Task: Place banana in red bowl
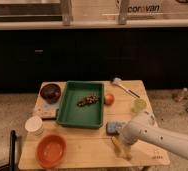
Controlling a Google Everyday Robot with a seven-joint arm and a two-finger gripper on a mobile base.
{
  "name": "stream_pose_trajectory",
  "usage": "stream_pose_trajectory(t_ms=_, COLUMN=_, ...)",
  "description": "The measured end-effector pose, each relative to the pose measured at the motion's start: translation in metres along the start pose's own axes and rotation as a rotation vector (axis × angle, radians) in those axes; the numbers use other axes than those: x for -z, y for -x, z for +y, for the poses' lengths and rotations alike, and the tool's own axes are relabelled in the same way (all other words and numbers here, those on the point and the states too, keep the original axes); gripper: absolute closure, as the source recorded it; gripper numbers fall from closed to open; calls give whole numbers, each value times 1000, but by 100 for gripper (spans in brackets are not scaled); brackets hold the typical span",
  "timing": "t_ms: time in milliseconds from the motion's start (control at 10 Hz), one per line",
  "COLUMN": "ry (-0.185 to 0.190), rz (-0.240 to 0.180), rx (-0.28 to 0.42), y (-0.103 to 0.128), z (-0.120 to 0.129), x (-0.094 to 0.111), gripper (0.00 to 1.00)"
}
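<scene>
Here the pincer [123,143] hangs over the banana [118,149], front-right of the green tray [67,118]; whether it grips, I cannot tell. A loose hold could drop the fruit short of the red bowl [51,150], front-left of that tray.

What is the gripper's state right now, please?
Gripper: at the banana, beside the blue sponge; open or closed cannot be told.

dark lettering [143,8] "convan" – on upper panel [174,12], top right; pincer [120,146] – low, just below blue sponge [114,127].
</scene>
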Motion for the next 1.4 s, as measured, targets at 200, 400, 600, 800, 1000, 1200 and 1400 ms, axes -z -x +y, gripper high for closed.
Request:
stream_pose_trajectory(t_ms=200, ry=-15, rz=-1, rx=-18, y=-2, z=2, x=7, gripper=20)
stream_pose_trajectory(t_ms=400, ry=-30, rz=6, rx=-40, y=-1, z=3, x=12, gripper=20)
stream_pose_trajectory(t_ms=600, ry=-36, rz=26, rx=-93, y=-2, z=5, x=17, gripper=20)
stream_pose_trajectory(t_ms=800, ry=-23, rz=44, rx=-156, y=-4, z=11, x=18, gripper=20)
stream_pose_trajectory(t_ms=1000, ry=-3, rz=55, rx=-220, y=-3, z=19, x=18, gripper=20)
stream_pose_trajectory(t_ms=1200, ry=15, rz=61, rx=-269, y=-2, z=28, x=17, gripper=20)
stream_pose_trajectory(t_ms=1400, ry=30, rz=64, rx=-296, y=-4, z=35, x=12, gripper=20)
